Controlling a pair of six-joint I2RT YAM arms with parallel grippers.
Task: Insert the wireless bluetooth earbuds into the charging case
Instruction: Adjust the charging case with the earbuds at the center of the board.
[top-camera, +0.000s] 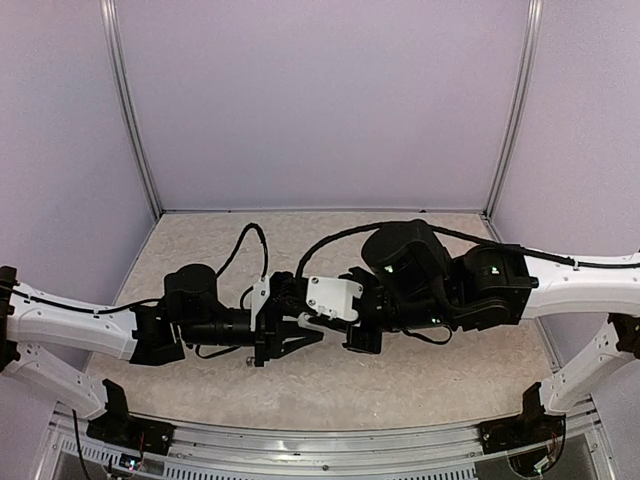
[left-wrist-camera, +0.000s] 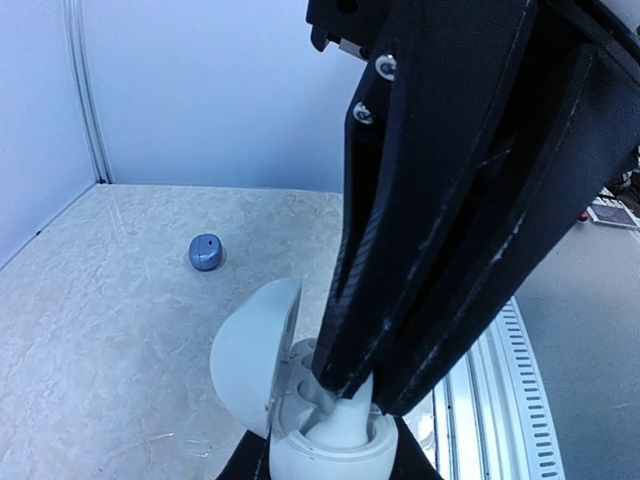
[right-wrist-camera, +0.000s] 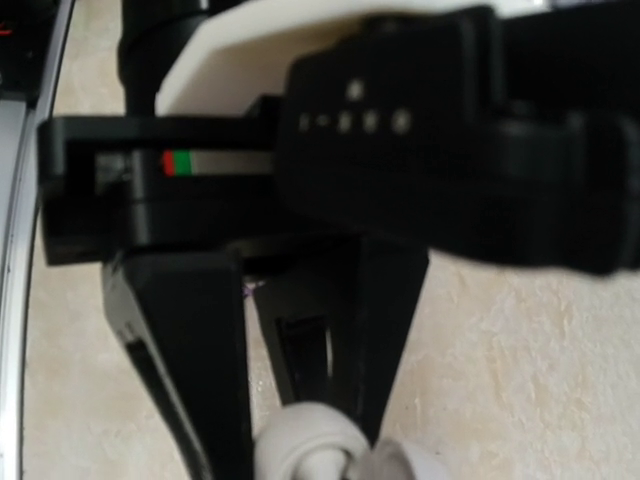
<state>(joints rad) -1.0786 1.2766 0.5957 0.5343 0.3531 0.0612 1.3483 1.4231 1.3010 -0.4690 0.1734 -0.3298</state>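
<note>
A white charging case (left-wrist-camera: 330, 452) stands open, its lid (left-wrist-camera: 252, 352) tipped up to the left. My left gripper (left-wrist-camera: 330, 462) is shut on the case's base, one black finger on each side. My right gripper (left-wrist-camera: 352, 392) comes down from above and is shut on a white earbud (left-wrist-camera: 352, 425), which sits in a socket of the case. A small blue-grey closed earbud (left-wrist-camera: 205, 252) case lies on the table further back. In the top view the left gripper (top-camera: 300, 335) and right gripper (top-camera: 352, 335) meet mid-table. The right wrist view shows the case (right-wrist-camera: 305, 440) under the left gripper's fingers (right-wrist-camera: 185, 370).
The beige table (top-camera: 430, 380) is closed in by pale walls at the back and sides. A metal rail (left-wrist-camera: 492, 400) runs along the near edge. Black cables (top-camera: 245, 240) loop above both wrists.
</note>
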